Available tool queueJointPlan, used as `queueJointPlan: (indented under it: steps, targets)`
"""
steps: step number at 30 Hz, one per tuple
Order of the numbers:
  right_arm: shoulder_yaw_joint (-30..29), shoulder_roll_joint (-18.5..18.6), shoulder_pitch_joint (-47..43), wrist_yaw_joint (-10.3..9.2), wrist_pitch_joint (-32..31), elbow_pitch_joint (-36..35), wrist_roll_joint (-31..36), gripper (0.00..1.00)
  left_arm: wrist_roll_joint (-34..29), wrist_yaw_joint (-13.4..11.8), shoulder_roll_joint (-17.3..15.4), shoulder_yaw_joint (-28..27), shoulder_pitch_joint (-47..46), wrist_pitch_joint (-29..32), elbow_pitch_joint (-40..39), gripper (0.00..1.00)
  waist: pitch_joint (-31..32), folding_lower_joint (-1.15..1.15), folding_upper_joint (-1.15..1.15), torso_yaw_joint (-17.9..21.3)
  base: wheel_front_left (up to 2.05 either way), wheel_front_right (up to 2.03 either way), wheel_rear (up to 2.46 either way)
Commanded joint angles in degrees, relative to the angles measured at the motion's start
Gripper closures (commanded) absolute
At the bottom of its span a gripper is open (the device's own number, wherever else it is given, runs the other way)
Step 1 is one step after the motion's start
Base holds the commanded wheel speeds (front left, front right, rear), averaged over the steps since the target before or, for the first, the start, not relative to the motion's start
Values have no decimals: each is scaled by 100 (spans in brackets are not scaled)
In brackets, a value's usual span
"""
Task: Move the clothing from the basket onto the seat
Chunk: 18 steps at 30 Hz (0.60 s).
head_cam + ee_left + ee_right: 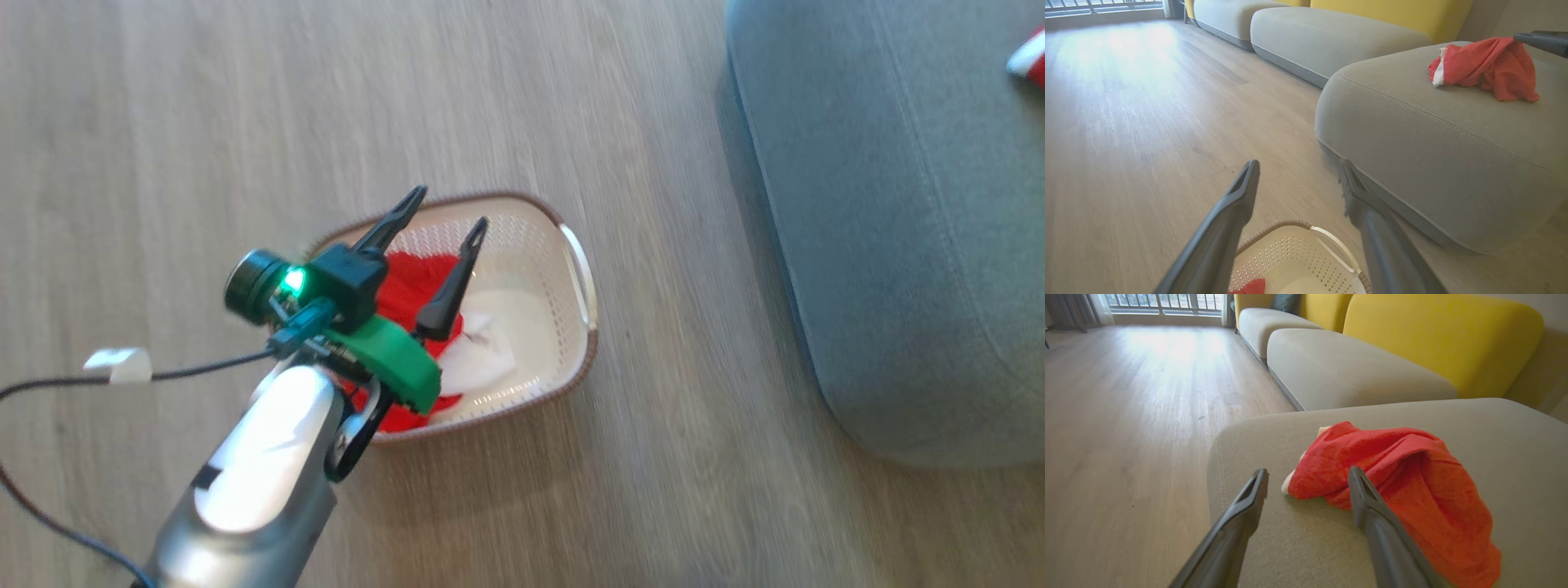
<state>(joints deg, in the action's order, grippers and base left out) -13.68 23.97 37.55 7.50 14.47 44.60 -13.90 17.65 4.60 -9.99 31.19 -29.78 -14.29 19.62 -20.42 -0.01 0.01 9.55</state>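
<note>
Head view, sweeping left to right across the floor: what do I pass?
A white cable tag → basket, with the open left gripper above the red clothing in it → wood floor → grey seat → red garment on the seat at the right edge.

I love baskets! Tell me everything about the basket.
The basket is cream-white plastic with tiny holes in its sides, a brown woven-look rim and a handle. It stands upright on the floor, apart from the grey seat. Red and white clothing lies inside. The open left end effector hovers above.
</note>
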Motion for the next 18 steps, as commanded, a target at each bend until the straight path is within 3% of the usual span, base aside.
queueJointPlan:
  steps: [1,18]
  targets:
    - [167,0,-219,-1,52,-339,-39,0,-27,-33,-11,-364,75,-70,-127,0,469,1,-1,-282,0,0,0]
    - [1242,-631,-1405,-1,52,-1412,-249,0,-428,-350,215,-2133,1468,-71,86,0,1856,1,-1,-964,0,0,0]
